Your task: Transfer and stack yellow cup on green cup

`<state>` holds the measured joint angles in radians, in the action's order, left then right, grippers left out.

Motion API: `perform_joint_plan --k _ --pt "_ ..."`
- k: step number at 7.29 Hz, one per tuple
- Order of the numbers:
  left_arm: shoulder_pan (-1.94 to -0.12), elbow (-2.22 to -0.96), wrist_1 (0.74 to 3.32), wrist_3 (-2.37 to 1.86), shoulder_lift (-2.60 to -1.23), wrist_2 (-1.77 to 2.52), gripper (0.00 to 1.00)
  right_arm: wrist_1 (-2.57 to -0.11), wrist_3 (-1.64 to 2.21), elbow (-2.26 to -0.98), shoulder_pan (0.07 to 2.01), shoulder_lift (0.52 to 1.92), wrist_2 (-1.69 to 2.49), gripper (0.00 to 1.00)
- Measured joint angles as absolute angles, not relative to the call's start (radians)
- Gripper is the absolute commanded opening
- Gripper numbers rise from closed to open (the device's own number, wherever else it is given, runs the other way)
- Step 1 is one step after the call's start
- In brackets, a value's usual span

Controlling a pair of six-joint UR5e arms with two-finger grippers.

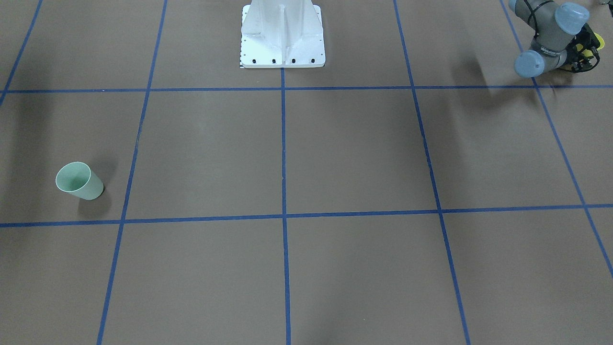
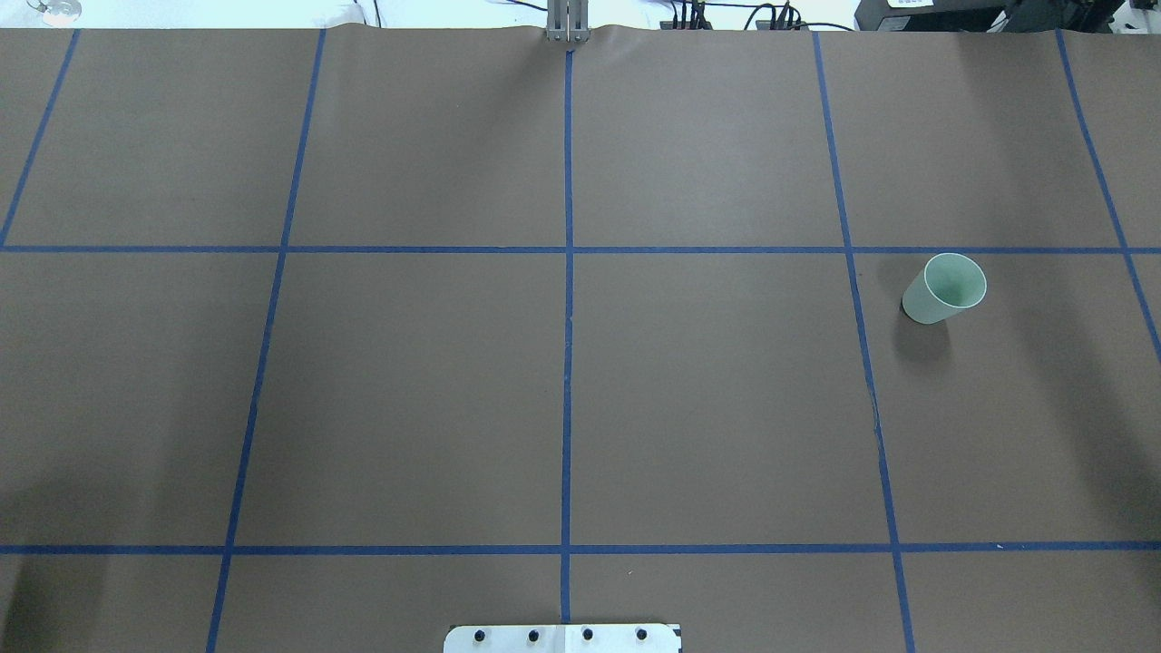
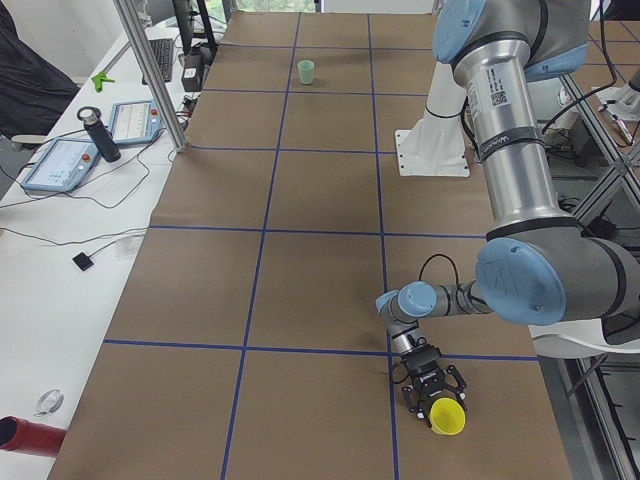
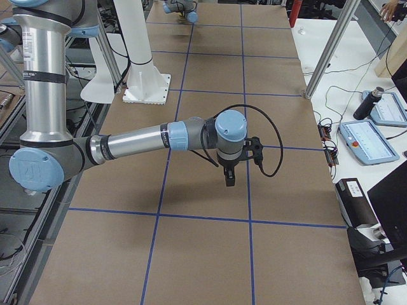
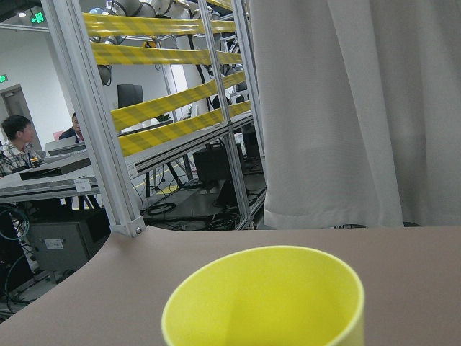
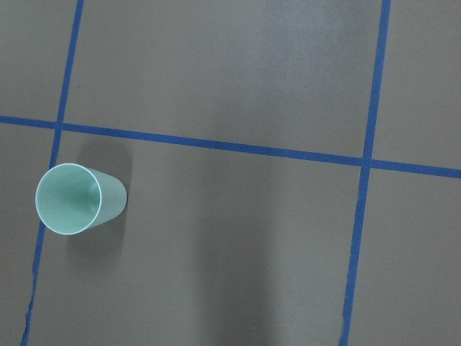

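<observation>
The yellow cup (image 3: pixel 447 417) stands upright near the table's end on my left and fills the bottom of the left wrist view (image 5: pixel 266 295). My left gripper (image 3: pixel 437 398) is low and level with the table, with its fingers on either side of the cup. I cannot tell whether they press it. It also shows in the front-facing view (image 1: pixel 588 48). The green cup (image 2: pixel 945 287) stands alone on my right side, and shows in the right wrist view (image 6: pixel 72 200). My right gripper (image 4: pixel 229 181) hangs high above the table, pointing down. It is open.
The white robot base (image 1: pixel 282 36) stands at the near middle edge. Blue tape lines grid the brown table (image 2: pixel 707 399). A side bench (image 3: pixel 60 160) holds tablets, a bottle and cables. A metal frame post (image 3: pixel 150 70) stands at the table's far edge.
</observation>
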<state>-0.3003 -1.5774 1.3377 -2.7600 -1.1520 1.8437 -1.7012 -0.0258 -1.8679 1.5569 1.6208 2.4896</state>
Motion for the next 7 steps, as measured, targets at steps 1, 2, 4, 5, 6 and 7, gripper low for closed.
perform_joint_plan --k 1,2,4,5,6,7 --pt "-0.300 -1.568 1.338 -2.760 -1.152 1.844 0.96 -1.701 -0.025 -1.868 1.557 1.621 2.490 1.00" --pt "-0.298 -1.564 1.338 -2.761 -1.152 1.844 0.73 -1.701 -0.026 -1.867 1.557 1.621 2.489 1.00" --pt "-0.295 -1.554 1.337 -2.769 -1.152 1.843 0.24 -1.702 -0.026 -1.866 1.557 1.621 2.489 1.00" --pt "-0.293 -1.550 1.336 -2.770 -1.152 1.842 0.12 -1.703 -0.026 -1.866 1.557 1.621 2.489 1.00" --pt "-0.293 -1.548 1.335 -2.766 -1.151 1.842 0.05 -1.703 -0.026 -1.865 1.557 1.620 2.489 1.00" --pt "-0.294 -1.551 1.334 -2.754 -1.147 1.842 0.00 -1.704 -0.025 -1.864 1.557 1.620 2.489 1.00"
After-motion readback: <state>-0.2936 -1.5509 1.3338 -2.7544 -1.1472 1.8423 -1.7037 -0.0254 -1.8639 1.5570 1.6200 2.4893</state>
